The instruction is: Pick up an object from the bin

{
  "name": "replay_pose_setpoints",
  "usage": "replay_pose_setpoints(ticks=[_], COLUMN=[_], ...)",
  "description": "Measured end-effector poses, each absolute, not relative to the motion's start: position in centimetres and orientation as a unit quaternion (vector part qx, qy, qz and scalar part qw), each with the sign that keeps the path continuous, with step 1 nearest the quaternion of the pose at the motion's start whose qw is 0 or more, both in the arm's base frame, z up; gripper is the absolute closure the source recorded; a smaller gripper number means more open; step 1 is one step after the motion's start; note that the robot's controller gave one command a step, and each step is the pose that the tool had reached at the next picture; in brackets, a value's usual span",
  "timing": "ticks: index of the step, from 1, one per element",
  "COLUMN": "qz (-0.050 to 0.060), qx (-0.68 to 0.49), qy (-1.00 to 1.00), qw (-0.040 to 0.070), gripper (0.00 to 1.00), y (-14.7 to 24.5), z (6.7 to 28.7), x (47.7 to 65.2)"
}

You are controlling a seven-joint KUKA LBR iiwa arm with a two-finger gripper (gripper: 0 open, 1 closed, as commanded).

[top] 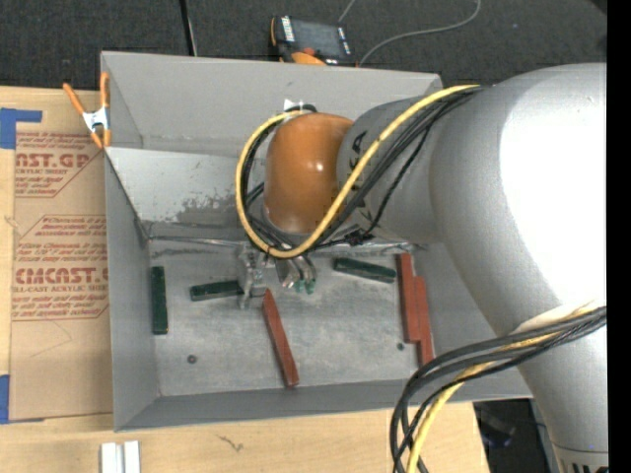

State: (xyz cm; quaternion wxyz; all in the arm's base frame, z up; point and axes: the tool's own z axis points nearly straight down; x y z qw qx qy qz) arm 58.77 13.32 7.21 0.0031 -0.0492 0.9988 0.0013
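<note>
Gripper (264, 282) sits low mid-bin (126, 294), under the orange cover (301, 175). Can't tell if it's released or clenched, and nothing is visibly held. Two candidates lie just beside it. Green bar (215, 290) is at its 9 o'clock, long axis 9–3. Red bar (280, 341) is at its 5 o'clock, long axis 11–5, top end pointing at the gripper. Risk as I see it: a close here catches both ends at once. Or it pinches one bar at its tip, so the bar pivots and drops.
</note>
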Motion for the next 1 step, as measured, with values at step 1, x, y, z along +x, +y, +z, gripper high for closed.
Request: replay_pose_setpoints(ticks=[1], qz=[0.000], qx=[-0.154], qy=[0.988], qw=[0.003], gripper=[1.00], y=[17.53], z=[7.14], x=[58.97])
